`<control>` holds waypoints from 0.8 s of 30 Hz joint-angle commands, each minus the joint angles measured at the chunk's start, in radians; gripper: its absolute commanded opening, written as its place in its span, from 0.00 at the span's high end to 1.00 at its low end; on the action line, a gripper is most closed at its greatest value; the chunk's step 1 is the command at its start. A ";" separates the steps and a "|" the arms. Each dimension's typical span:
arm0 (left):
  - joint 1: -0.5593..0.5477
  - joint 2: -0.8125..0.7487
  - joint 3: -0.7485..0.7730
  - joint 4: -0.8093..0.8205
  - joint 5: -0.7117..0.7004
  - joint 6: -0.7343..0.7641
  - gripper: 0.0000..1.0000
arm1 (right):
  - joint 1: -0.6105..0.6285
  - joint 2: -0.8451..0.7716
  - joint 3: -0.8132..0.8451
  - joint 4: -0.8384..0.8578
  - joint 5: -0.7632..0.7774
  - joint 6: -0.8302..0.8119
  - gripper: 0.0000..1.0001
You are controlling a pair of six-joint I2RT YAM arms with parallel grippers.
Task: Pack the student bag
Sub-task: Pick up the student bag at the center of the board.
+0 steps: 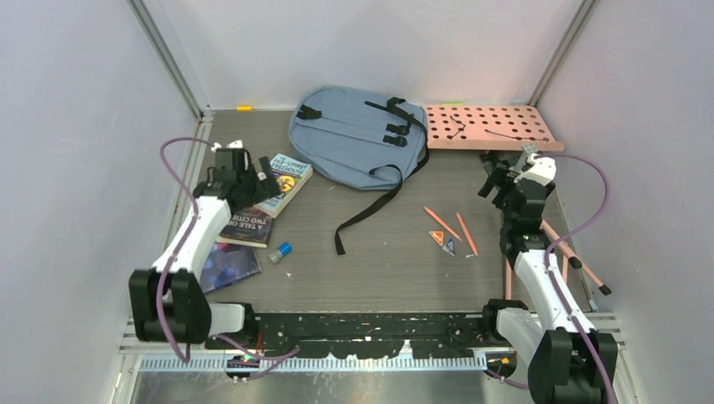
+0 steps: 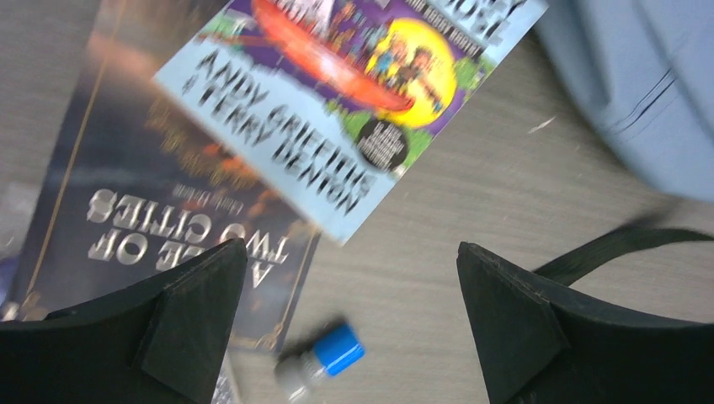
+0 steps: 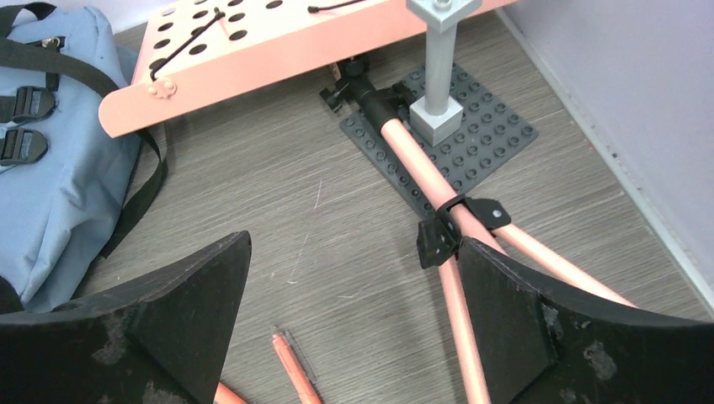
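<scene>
The job looks hardly begun. The big grey-blue soft cloth student bag (image 1: 358, 135) lies flat on the brown wood table (image 1: 387, 273). It is ahead of the left pincer (image 2: 349, 252) and off to its right, and ahead of the right pincer (image 3: 354, 244) and off to its left. The bag's zip looks shut, though I cannot be sure from up here, and nothing shows inside it. All the things are out on the table, so opening the bag and putting them in is all left to do. The left pincer is wide open, holds nothing and touches nothing. Right under it lies a light blue paper book with a cartoon cover (image 2: 337, 93), with one corner on top of a dark book with pale letters (image 2: 160, 210). A tiny bottle with a blue cap (image 2: 324, 358) sits just back from its tips. The right pincer is wide open too, with nothing in it. Thin orange pencils (image 3: 290, 370) lie just below it, and a pink board full of round holes (image 3: 253, 50) stands ahead of it.
</scene>
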 commanded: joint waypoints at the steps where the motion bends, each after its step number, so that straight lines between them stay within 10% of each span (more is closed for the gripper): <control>1: -0.041 0.138 0.165 0.177 0.074 -0.053 0.01 | 0.000 -0.019 0.114 -0.121 0.050 -0.042 0.00; 24: -0.089 0.830 0.714 0.273 0.124 -0.329 0.10 | 0.000 -0.007 0.276 -0.319 0.179 -0.022 0.00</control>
